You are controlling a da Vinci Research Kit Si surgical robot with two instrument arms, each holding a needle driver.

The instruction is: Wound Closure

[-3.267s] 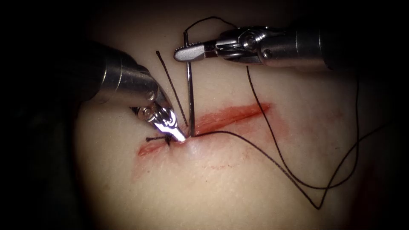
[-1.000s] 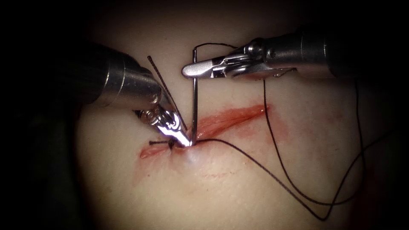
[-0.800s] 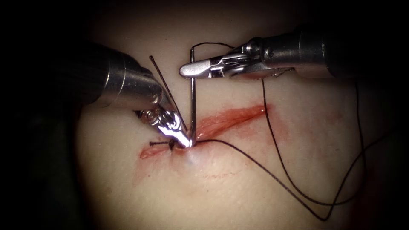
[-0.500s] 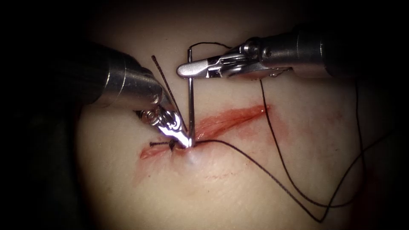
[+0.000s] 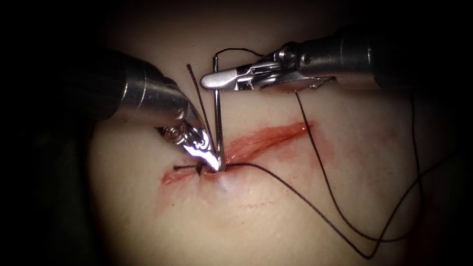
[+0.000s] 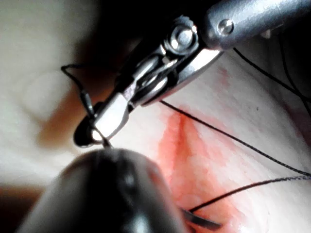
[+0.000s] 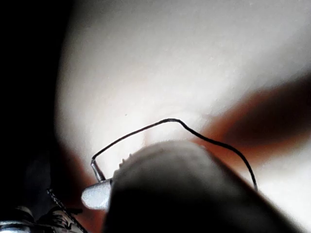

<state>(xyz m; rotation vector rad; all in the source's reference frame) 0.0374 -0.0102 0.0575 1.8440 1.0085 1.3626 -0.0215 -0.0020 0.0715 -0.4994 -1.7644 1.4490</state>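
The thin steel needle [image 5: 217, 113] is standing near upright, its tip sinking into the pale tissue [image 5: 276, 216] at the red cut [image 5: 266, 138]. The right tool [image 5: 209, 81] is clamping its thread end; the left tool [image 5: 213, 165] is pressing closed beside the entry, black thread [image 5: 315, 209] looping rightward.

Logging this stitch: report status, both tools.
Right tool shut on needle near its thread end. Needle tip in tissue at cut. Left tool at entry point, jaws unclear. Thread trails right.
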